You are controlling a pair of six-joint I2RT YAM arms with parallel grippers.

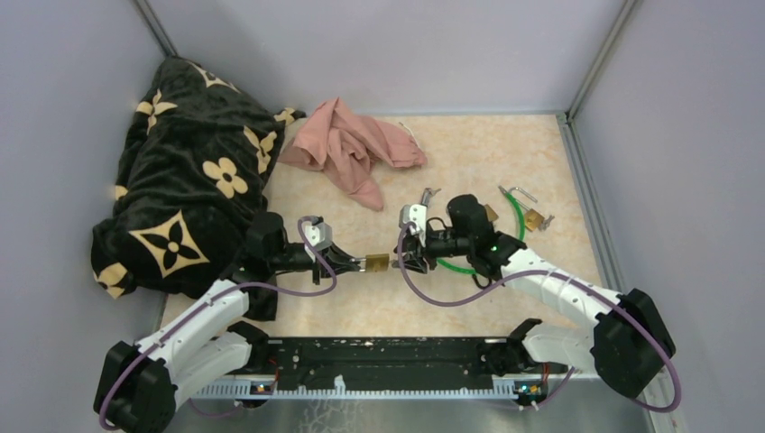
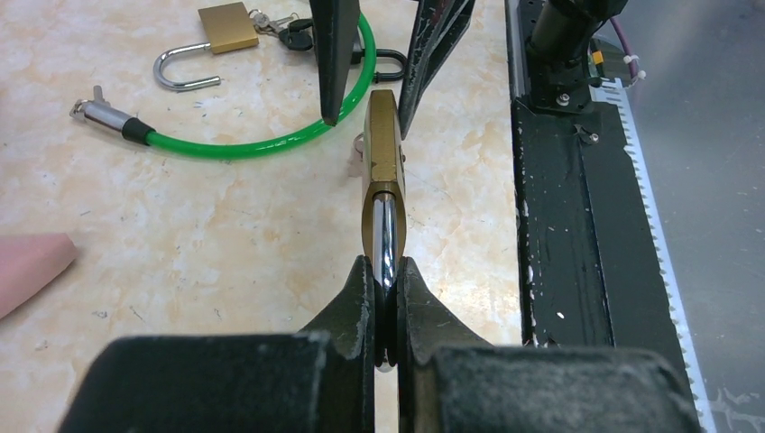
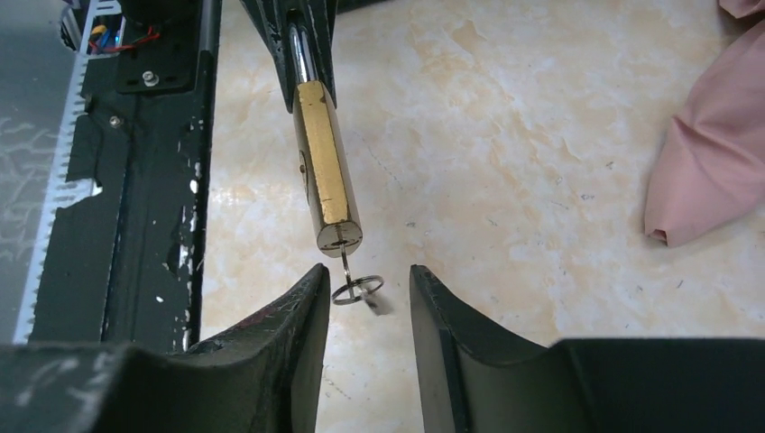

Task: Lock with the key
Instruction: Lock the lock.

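Padlock (image 3: 327, 162): shackle (image 2: 384, 234) pinched in left jaws; long axis points at right jaws, spread either side of key (image 3: 346, 260).

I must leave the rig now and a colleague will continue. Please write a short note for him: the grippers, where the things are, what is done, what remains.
Left gripper: shut on the shackle of the brass padlock, holding it above the table with the keyhole end toward the right arm.
Right gripper: open, with one finger on each side of the key, not touching it.
Done: the padlock is lifted and the key sits in the keyhole.
Left: close on the key and turn it. The pictures do not show whether the shackle is latched.
A second padlock and a green cable lie on the table.
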